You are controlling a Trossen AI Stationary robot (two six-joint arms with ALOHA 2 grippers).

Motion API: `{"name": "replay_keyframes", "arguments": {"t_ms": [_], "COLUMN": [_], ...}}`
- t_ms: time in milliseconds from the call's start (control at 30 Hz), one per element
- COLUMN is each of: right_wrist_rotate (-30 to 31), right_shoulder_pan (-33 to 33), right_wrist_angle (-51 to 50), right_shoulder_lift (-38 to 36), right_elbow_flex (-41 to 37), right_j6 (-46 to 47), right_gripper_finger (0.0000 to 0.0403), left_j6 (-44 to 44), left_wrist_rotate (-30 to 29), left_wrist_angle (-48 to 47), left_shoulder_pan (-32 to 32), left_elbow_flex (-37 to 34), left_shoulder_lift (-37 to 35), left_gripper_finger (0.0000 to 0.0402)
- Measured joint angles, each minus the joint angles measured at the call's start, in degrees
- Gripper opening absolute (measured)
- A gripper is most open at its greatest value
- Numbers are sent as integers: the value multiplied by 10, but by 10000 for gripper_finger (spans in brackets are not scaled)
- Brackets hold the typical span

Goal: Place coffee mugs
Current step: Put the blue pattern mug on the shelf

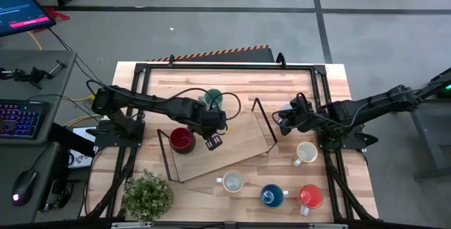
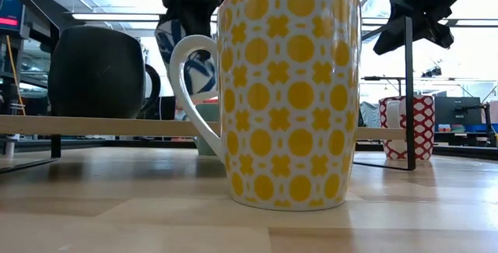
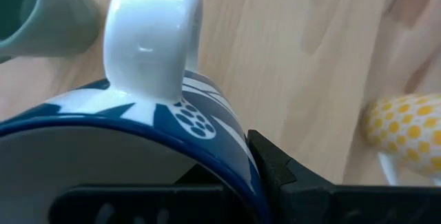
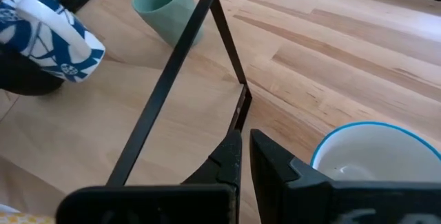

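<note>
Over the raised shelf point(image 1: 232, 141), left end effector point(image 1: 214, 141) clamps blue-patterned mug point(image 3: 138, 134), rim sideways.

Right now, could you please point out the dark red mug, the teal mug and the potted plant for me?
dark red mug point(image 1: 181, 139), high view, on its inside.
teal mug point(image 4: 162, 5), right wrist view, on its outer wall.
potted plant point(image 1: 147, 195), high view, on its leaves.

A wooden table point(image 1: 211, 88) carries a raised wooden shelf point(image 1: 232, 144) on black legs. On the shelf, beside the left claw point(image 1: 213, 141), a dark red mug point(image 1: 181, 139) is set. On the table near the right claw point(image 1: 282, 125) a yellow-dotted mug point(image 1: 306, 152) stands; farther off, white point(image 1: 232, 182), blue point(image 1: 272, 196) and orange point(image 1: 310, 196) mugs and a plant point(image 1: 147, 195).
</note>
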Motion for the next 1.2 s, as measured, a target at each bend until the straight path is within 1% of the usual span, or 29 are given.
{"name": "replay_keyframes", "arguments": {"t_ms": [200, 533, 867, 1000, 1067, 1200], "right_wrist_rotate": [-19, -19, -21, -22, -22, -23], "right_shoulder_pan": [0, 0, 0, 0, 0, 0], "right_wrist_angle": [0, 0, 0, 0, 0, 1], "right_shoulder_lift": [2, 2, 2, 2, 2, 2], "right_elbow_flex": [0, 0, 0, 0, 0, 0], "right_j6": [0, 0, 0, 0, 0, 0], "right_gripper_finger": [11, 11, 11, 11, 11, 11], "left_j6": [3, -21, -17, -38, -33, -26], "left_wrist_rotate": [13, 35, 35, 35, 35, 34], "left_wrist_angle": [-3, -7, -8, -8, -8, -12], "left_shoulder_pan": [-5, -11, -17, -17, -17, -17], "left_elbow_flex": [13, 13, 13, 13, 13, 13], "left_shoulder_lift": [18, 19, 19, 19, 19, 32], "left_gripper_finger": [9, 9, 9, 9, 9, 9]}}
